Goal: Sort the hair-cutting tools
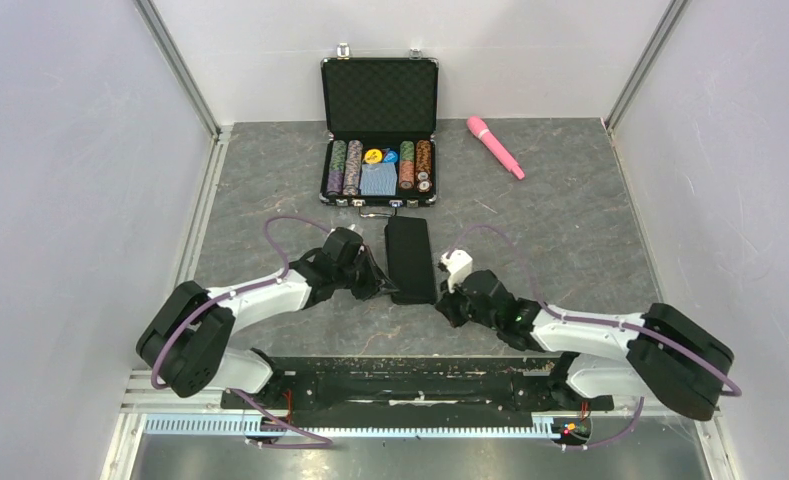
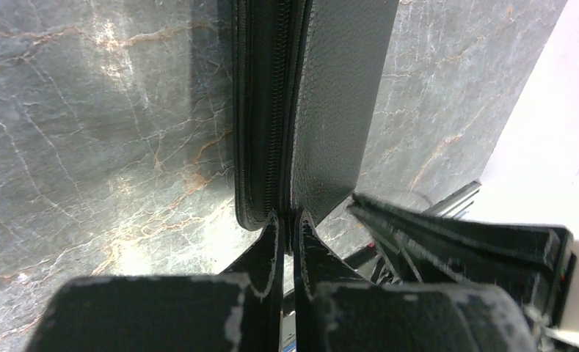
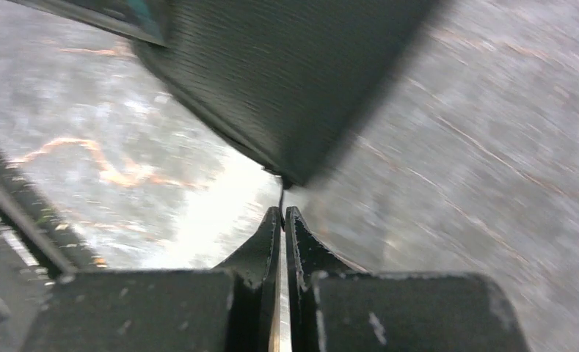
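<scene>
Fingers [image 2: 271, 246] of the left gripper [image 2: 287, 227] are pinched nearly together on the near edge of a flat black zippered case of grained leather-like material [image 2: 301, 110], right at its zipper seam. Across from it, the right gripper [image 3: 282, 220] has its fingertips pressed together on a thin dark tab, probably the zipper pull, hanging at the case's near corner; that view is blurred, so this is uncertain.

Seen from above, the case [image 1: 410, 258] lies on the grey marbled table [image 1: 570, 230] between both arms, zipped shut as far as can be seen. No scissors, combs or clippers show anywhere, so any hair-cutting tools are presumably inside it, and no sorted group is visible. This closed case would suit either tools waiting to come out or tools packed away again.

Farther back stand an open black poker-chip case [image 1: 379, 130] and a pink wand-shaped object [image 1: 495, 146].
</scene>
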`<action>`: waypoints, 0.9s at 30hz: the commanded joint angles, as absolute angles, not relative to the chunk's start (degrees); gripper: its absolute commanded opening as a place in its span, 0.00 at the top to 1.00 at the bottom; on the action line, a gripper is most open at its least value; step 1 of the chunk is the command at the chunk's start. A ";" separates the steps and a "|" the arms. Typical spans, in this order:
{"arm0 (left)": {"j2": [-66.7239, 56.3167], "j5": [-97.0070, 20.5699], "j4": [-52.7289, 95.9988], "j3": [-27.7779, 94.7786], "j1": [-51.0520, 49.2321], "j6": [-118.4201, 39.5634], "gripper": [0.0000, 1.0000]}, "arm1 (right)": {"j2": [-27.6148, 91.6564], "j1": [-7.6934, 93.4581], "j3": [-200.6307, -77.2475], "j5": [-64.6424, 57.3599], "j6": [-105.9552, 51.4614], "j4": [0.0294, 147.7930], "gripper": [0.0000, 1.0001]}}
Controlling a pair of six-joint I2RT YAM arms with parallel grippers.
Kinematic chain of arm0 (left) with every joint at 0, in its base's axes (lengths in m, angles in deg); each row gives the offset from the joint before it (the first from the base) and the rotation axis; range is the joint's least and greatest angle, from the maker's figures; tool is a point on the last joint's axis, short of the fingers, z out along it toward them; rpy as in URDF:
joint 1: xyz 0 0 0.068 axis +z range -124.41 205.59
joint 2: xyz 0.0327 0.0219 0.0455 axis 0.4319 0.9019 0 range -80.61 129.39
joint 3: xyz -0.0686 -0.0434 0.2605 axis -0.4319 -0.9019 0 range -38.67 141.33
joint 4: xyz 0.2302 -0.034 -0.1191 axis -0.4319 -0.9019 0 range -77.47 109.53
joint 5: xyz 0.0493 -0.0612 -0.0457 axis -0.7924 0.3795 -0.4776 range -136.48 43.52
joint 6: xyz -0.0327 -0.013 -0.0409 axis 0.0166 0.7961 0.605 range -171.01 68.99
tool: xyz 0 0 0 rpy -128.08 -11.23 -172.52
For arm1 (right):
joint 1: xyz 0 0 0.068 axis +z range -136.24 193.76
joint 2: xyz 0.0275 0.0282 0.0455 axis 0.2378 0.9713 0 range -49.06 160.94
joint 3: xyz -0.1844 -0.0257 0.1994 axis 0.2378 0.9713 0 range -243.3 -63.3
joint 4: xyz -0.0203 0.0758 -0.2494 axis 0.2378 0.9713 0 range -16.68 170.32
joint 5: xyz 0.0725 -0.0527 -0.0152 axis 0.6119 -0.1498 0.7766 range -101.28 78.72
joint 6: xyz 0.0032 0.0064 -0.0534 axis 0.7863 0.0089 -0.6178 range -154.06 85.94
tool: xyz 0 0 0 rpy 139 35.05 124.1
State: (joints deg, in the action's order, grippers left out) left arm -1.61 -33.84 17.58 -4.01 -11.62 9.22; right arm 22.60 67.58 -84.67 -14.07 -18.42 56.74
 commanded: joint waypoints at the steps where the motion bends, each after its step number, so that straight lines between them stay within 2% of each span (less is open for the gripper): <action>1: -2.23 -35.69 14.09 -2.35 -10.89 6.81 0.98 | 17.63 60.84 -79.48 -24.75 -18.40 64.38 1.00; 4: -1.94 -33.93 13.02 -1.02 -10.89 5.29 0.98 | 16.62 57.93 -77.82 -24.39 -17.11 64.39 1.00; 12: -1.84 -30.04 9.00 1.88 -10.95 -0.73 0.98 | 13.87 57.77 -78.03 -20.63 -18.97 61.72 1.00; 13: -1.35 -29.15 8.98 2.15 -11.10 -1.26 0.98 | 12.50 57.77 -78.14 -19.66 -19.72 61.40 0.97; 18: -0.55 -26.31 8.41 3.66 -12.36 -3.88 0.98 | 4.71 57.68 -80.13 -21.99 -22.37 63.96 0.63; 19: -1.00 -26.12 8.15 3.85 -12.55 -4.55 0.98 | 2.61 57.74 -80.64 -23.23 -22.74 64.88 0.51; 21: -1.95 -25.99 7.01 4.14 -12.88 -5.86 0.98 | -0.43 57.70 -81.69 -26.14 -24.13 66.92 0.34; 24: -3.73 -25.83 5.33 3.73 -13.16 -7.09 0.96 | -4.50 57.60 -83.63 -31.63 -25.87 69.81 0.21; 27: -5.79 -24.83 3.44 2.93 -13.82 -8.12 0.89 | -7.94 57.61 -85.57 -38.78 -27.24 72.97 0.15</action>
State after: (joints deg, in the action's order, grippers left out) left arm -2.09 -28.57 7.48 2.13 -12.58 -2.76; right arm -3.96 57.76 -81.02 -27.38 -23.80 68.67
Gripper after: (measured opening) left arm 0.065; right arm 0.825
